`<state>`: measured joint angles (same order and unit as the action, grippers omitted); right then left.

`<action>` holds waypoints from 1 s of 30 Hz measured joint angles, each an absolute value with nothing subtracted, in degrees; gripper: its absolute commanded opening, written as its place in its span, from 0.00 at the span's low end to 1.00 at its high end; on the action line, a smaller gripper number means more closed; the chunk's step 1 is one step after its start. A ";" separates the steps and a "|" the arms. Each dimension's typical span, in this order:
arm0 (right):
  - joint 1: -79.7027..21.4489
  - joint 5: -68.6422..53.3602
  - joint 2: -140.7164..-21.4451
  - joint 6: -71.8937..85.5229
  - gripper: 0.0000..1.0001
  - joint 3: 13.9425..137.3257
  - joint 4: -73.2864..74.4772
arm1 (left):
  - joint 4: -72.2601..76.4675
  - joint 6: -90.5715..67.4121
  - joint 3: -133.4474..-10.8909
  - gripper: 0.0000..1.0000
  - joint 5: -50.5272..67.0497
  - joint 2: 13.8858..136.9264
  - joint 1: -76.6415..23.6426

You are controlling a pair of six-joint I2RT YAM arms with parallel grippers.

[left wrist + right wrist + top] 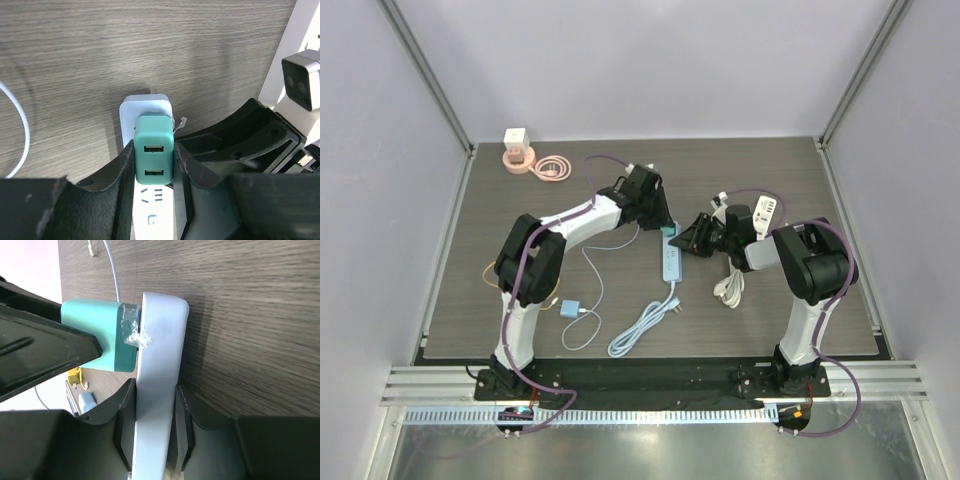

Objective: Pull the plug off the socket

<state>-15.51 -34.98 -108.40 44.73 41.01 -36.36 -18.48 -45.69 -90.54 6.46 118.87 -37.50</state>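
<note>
The dark wooden desk (770, 320) carries everything, and the two arms meet near its middle. The left arm (570, 225) reaches from the left and the right arm (800, 265) from the right. Between them lies the white power strip (670, 262), running from near to far. The right jaws are closed on its top face and underside (seen edge-on in the right wrist view). Its pale blue cable (640, 325) curls toward the near edge, and a white cable bundle (728, 285) lies to the right. A pink coiled cable (552, 168) with a white cube charger (517, 140) lies in the far left corner. The teal plug (154, 155) sits in the socket at the far end of the strip, and the left jaws are closed on its sides. A bit of clear tape (131, 332) sticks where the plug meets the strip.
</note>
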 measured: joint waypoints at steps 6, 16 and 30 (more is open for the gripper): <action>-15.79 -34.57 -108.25 43.86 0.01 41.34 -35.48 | -16.58 -46.33 -87.50 0.00 5.76 116.90 -37.50; -16.53 -33.15 -106.59 42.24 0.01 41.74 -33.19 | -12.58 -49.36 -81.67 0.00 5.69 112.86 -37.34; -16.80 -35.29 -105.38 40.53 0.01 42.04 -32.99 | -11.57 -49.50 -76.82 0.00 4.29 107.26 -37.76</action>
